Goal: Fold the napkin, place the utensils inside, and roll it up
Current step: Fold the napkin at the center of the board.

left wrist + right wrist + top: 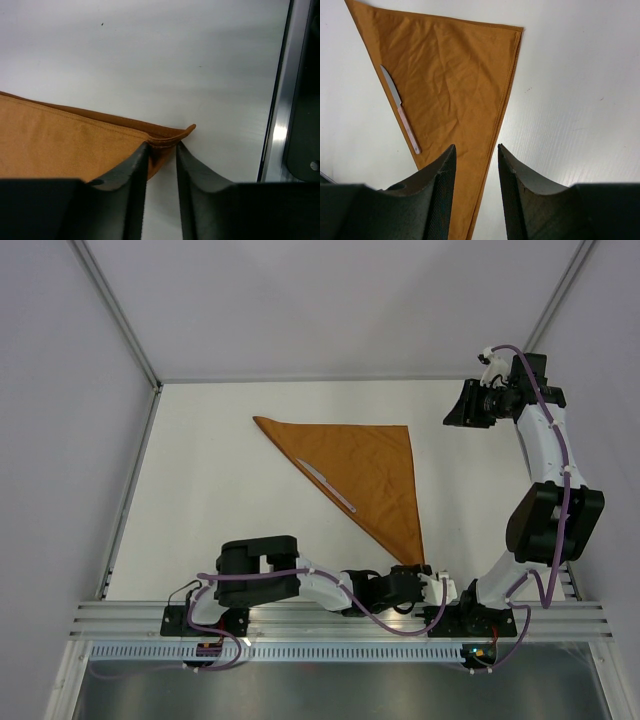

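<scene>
The napkin [365, 465] lies flat on the white table, folded into a rust-brown triangle whose long point reaches toward the arms. The knife [330, 488] rests on it along the slanted left edge; the right wrist view shows its silver blade and pale handle [400, 107] on the napkin [450, 75]. My left gripper [425, 575] is low at the near point. Its jaws [162, 145] stand narrow on either side of the corner hem of the napkin [60, 135], with a gap still showing. My right gripper [455, 415] hangs high at the far right, open [476, 146], holding nothing.
An aluminium rail [340, 620] runs along the near table edge, close to the left gripper [277, 125]. Pale walls enclose the table on the left, right and far sides.
</scene>
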Action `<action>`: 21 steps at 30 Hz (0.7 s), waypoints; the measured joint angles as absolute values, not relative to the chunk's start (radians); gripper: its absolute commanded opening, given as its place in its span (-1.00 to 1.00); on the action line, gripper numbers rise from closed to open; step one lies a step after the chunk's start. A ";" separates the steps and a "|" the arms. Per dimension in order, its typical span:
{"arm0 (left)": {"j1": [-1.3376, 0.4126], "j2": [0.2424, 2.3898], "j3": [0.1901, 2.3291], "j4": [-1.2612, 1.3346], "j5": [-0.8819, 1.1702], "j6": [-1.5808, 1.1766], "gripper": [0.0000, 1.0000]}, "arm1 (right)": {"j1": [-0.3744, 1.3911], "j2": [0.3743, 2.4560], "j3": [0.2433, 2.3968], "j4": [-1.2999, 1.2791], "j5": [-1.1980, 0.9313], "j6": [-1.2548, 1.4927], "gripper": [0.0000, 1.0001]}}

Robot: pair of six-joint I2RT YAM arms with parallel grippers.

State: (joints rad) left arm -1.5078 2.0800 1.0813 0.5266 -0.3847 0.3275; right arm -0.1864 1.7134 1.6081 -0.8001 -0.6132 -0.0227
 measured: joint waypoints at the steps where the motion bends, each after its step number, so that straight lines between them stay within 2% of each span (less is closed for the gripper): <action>1: -1.508 2.081 1.082 0.529 -0.389 0.327 -0.47 | -0.186 1.713 1.608 -0.800 -0.613 -0.023 -0.11; 2: -1.508 2.083 1.083 0.532 -0.393 0.328 -0.52 | -0.186 1.713 1.608 -0.800 -0.613 -0.023 -0.11; 3: -1.508 2.084 1.085 0.532 -0.395 0.328 -0.68 | -0.186 1.713 1.608 -0.800 -0.613 -0.023 -0.11; 6: -1.508 2.085 1.092 0.534 -0.403 0.331 -0.95 | -0.186 1.713 1.608 -0.800 -0.614 -0.023 -0.11; 15: -1.478 2.071 1.101 0.539 -0.397 0.282 -0.95 | -0.186 1.713 1.599 -0.800 -0.614 -0.023 -0.12; 21: -1.318 1.951 1.089 0.504 -0.336 0.086 -0.95 | -0.186 1.713 1.599 -0.800 -0.617 -0.023 -0.12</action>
